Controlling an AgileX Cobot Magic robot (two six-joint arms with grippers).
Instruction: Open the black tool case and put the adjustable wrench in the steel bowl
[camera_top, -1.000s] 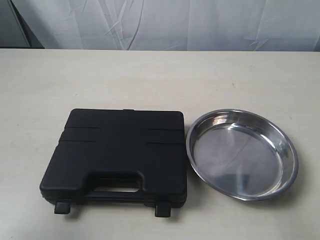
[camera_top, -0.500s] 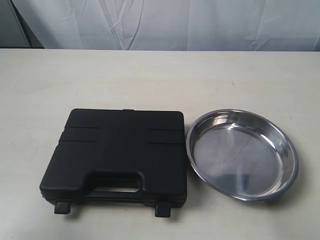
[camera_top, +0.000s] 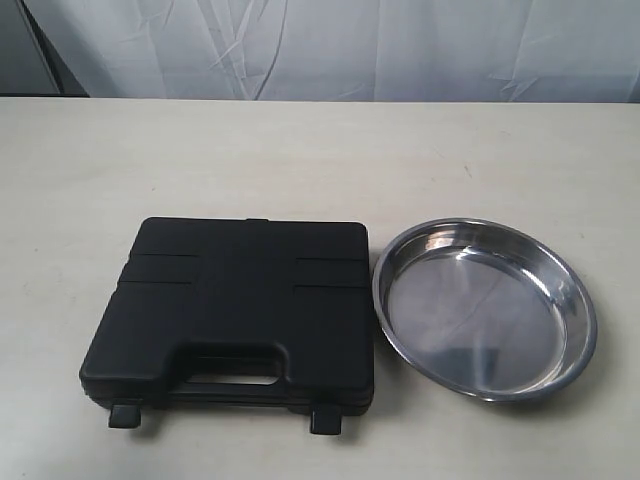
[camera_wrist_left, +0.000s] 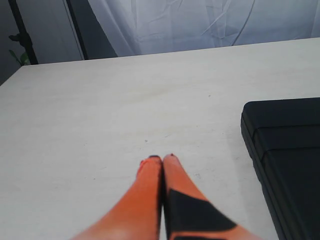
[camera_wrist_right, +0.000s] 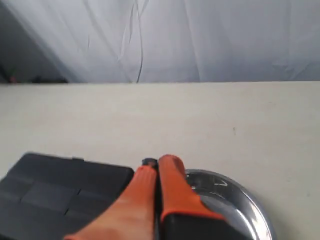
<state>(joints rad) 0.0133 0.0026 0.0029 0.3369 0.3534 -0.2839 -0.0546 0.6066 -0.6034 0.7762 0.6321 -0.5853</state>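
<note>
Exterior: the case lies shut on the bench, with the bowl just beside it. The wrench is unseen, likely inside.

Left wrist: the left tool is clenched, empty, beside the case.

Right wrist: the right tool is clenched, empty.

Best spread both, then lift the two latches first.

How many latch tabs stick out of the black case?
2. The left latch tab and right latch tab jut from the handle edge of the black tool case.
</note>
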